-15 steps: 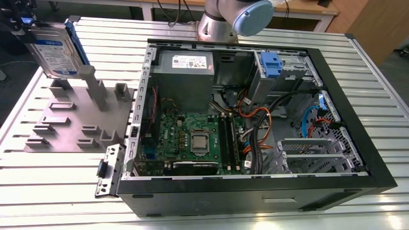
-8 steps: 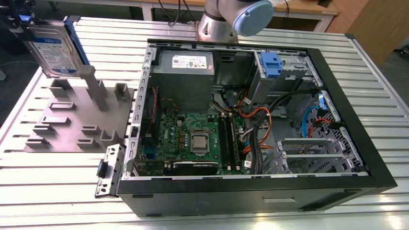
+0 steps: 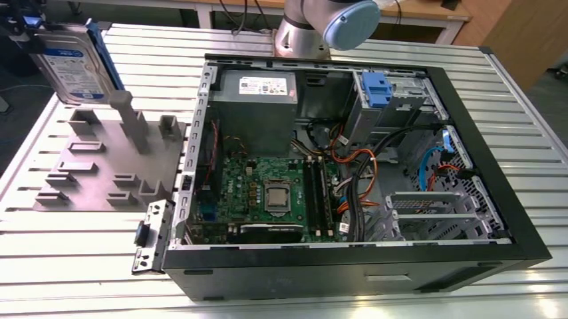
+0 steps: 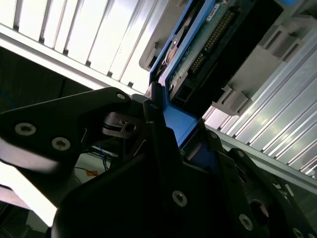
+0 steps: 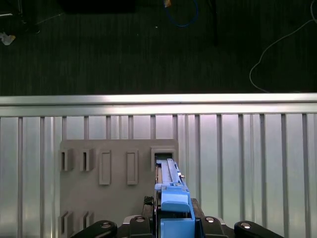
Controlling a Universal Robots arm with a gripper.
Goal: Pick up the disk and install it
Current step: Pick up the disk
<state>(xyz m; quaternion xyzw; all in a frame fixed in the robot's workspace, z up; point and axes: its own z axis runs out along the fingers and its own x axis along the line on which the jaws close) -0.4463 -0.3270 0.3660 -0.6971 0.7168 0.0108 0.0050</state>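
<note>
Two things would worry me here. Your black fingers (image 4: 157, 130) are clamped on the silver-metal disk with the white-and-blue label and blue plastic frame (image 3: 76, 60), and in the second wrist view the hold looks to be on that blue frame, at one end. Plastic flexes, so I'd guess the disk could tilt or slide if it bumps anything.

It hangs upright at the far corner on the exterior view's left, right over the grey slotted plastic holder (image 3: 89, 166) on the ribbed metal desk (image 3: 71, 266). One of the holder's tall posts could catch its lower edge.

The orange, blue and black cables (image 3: 360, 163) inside the open black computer case (image 3: 355, 266) also crowd the space near the metal drive cage with the blue latch (image 3: 377, 90), so that's a snag risk too.

Hard to make out: I can't tell whether the disk's lower edge is clear of its slot. The grip is cut off at the corner of the exterior view, and the cage's inside is dark.
</note>
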